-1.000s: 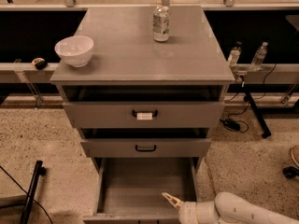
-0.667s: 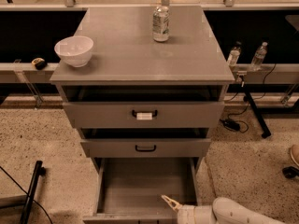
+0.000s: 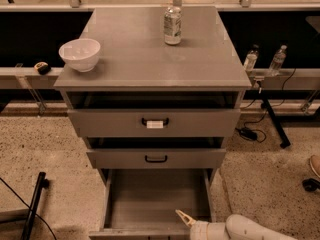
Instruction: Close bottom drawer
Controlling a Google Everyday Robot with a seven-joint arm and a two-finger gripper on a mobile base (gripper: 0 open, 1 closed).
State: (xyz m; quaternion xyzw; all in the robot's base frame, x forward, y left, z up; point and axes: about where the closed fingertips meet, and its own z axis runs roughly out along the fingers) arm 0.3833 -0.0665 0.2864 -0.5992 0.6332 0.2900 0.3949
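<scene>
The bottom drawer (image 3: 150, 199) of the grey cabinet is pulled far out, and its deep plain grey tray is empty. Its front panel is cut off by the bottom edge of the view, so its handle is hidden. My gripper (image 3: 184, 218), cream-coloured, sits at the drawer's front right corner, just over the front rim, with its tip pointing up and left into the tray. My white arm (image 3: 250, 230) comes in from the lower right.
The middle drawer (image 3: 156, 158) and the top drawer (image 3: 154, 122) with a white-tagged handle each stand slightly out. A white bowl (image 3: 80, 54) and a can (image 3: 172, 25) stand on the cabinet top. Two bottles (image 3: 251, 59) stand at the right. Black stand legs (image 3: 272, 121) and cables lie on the floor.
My arm has drawn slightly left and down at the bottom right. The gripper tip stays at the drawer's front right corner. The drawer has not visibly moved.
</scene>
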